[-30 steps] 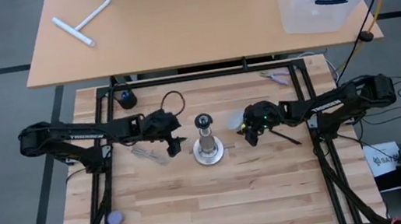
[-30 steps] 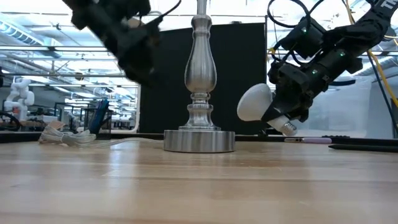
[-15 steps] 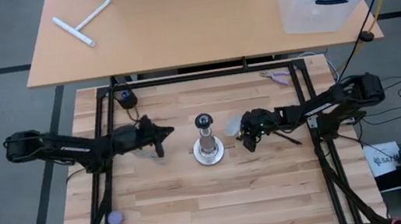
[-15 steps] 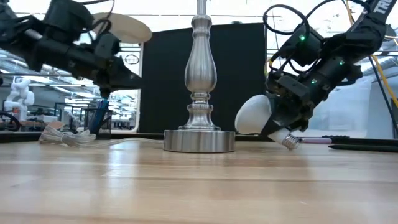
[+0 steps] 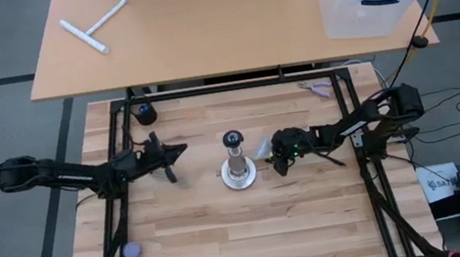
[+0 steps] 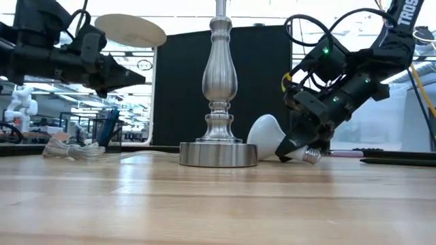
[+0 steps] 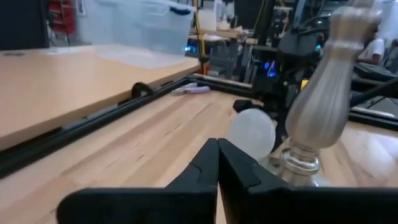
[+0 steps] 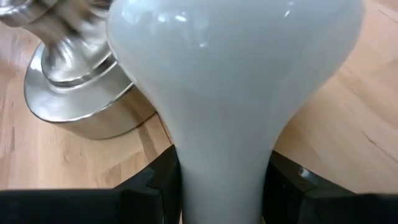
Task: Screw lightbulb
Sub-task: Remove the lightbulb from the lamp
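Two hands are over the table [image 5: 228,246], and the right hand [image 6: 298,139] is the busy one: its fingers [image 8: 152,180] pinch the narrow neck of the lightbulb [image 6: 267,136], one on each side. The bulb lies tilted, low at the wood, its frosted globe pointing away from that hand toward the metal lamp post [image 6: 219,88] and sitting just beside the post's round base [image 6: 218,154]; the silvery screw end pokes out behind the fingers, down near the boards. From above, the right hand [image 5: 279,153] sits just beside the post [image 5: 236,157], with the bulb [image 5: 264,147] between them.

Over on the far side of the post, the left hand [image 5: 175,151] hangs well apart from it, raised off the table, fingers pressed together with nothing between them. Its own camera shows the two dark fingertips [image 7: 217,163] meeting at a point, aimed toward the post [image 7: 323,93] and the pale globe [image 7: 250,132] beyond.
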`<move>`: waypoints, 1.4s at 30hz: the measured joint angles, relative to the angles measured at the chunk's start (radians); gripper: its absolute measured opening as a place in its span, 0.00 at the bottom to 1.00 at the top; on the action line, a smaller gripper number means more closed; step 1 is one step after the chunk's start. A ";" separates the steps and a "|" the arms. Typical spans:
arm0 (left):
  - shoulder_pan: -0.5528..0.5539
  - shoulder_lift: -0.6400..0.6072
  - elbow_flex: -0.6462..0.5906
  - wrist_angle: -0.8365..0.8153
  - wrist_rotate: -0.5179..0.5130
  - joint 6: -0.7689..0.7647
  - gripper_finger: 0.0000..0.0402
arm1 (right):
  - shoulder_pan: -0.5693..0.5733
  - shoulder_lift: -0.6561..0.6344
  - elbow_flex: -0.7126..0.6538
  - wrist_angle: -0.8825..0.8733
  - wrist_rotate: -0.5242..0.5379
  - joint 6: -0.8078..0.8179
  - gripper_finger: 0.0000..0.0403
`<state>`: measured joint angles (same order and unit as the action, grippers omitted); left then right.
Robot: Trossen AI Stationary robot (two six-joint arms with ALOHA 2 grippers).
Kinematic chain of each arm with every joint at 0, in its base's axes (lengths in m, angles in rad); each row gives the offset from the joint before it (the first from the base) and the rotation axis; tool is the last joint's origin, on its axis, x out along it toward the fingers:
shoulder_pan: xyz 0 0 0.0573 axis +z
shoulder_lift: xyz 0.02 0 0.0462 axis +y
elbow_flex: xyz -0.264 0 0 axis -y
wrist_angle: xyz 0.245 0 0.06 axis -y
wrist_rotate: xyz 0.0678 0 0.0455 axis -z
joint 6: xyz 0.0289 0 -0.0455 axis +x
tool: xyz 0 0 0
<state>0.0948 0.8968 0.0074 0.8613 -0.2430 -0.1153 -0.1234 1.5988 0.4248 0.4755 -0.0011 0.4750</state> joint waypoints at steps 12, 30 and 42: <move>0.000 -0.174 0.000 -0.153 0.056 0.047 0.01 | 0.008 0.018 0.000 0.027 0.003 -0.022 0.37; 0.000 -0.713 0.000 -0.671 0.051 0.068 0.01 | 0.007 0.018 -0.001 0.018 0.003 -0.023 0.37; 0.000 -0.895 0.000 -0.815 0.047 0.077 0.01 | 0.008 0.019 -0.002 0.020 0.004 -0.024 0.37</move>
<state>0.0948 0.0019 0.0074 0.0463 -0.1956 -0.0383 -0.1158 1.6176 0.4229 0.4957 0.0029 0.4515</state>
